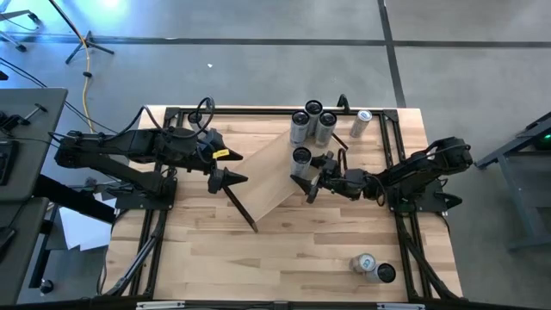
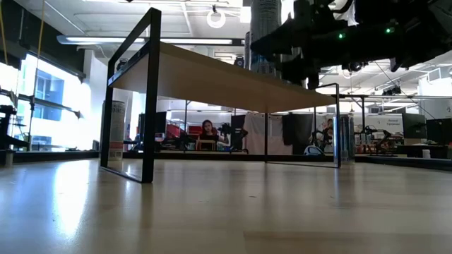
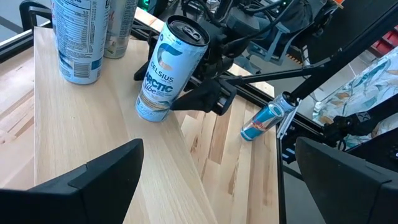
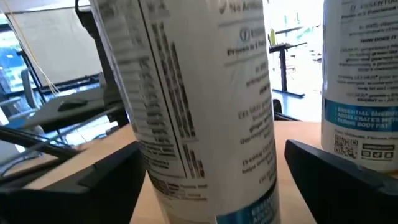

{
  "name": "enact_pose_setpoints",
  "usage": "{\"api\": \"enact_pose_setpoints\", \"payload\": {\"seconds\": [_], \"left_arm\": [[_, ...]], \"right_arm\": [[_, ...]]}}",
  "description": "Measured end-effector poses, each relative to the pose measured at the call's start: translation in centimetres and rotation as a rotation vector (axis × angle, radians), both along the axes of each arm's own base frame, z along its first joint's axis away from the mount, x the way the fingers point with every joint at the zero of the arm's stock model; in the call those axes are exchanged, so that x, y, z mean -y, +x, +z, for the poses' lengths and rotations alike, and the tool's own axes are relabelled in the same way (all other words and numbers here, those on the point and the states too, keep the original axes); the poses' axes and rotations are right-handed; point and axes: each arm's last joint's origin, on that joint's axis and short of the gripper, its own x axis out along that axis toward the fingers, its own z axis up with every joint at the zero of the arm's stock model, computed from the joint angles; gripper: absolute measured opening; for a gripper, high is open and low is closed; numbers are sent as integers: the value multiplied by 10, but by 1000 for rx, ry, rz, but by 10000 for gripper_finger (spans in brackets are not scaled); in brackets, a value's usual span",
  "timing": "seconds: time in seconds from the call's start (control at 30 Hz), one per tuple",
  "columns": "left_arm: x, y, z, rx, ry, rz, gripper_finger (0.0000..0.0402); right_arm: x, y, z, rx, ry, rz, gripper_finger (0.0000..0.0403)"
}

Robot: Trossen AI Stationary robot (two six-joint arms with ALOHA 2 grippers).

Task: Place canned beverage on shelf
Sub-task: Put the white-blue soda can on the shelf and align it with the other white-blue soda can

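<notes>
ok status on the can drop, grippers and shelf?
Right gripper at a can, upright on the shelf, fingers around its base. Left gripper open, waiting over the shelf's other end. Three cans upright at the far end.

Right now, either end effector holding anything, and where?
The right end effector holds nothing, open around the upright Celsius can at its lower body, on the shelf. The left end effector is open and empty.

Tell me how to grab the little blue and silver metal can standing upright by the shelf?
Pinch the blue and silver can across the middle of its round body, coming straight down from above. It stands upright on the table, so both long sides look free, and squeezing both should hold it steady.
</notes>
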Motion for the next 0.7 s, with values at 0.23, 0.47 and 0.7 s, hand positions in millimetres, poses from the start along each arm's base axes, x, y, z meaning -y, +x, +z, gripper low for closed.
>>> {"api": "enact_pose_setpoints", "payload": {"seconds": [0.23,0.47,0.7], "left_arm": [[0,0,0,0,0,0,388],[0,0,0,0,0,0,388],[0,0,0,0,0,0,388]], "right_arm": [[0,0,-1,-10,-1,0,397],[0,0,-2,-25,-7,-1,400],[0,0,-1,-23,-8,-1,399]]}}
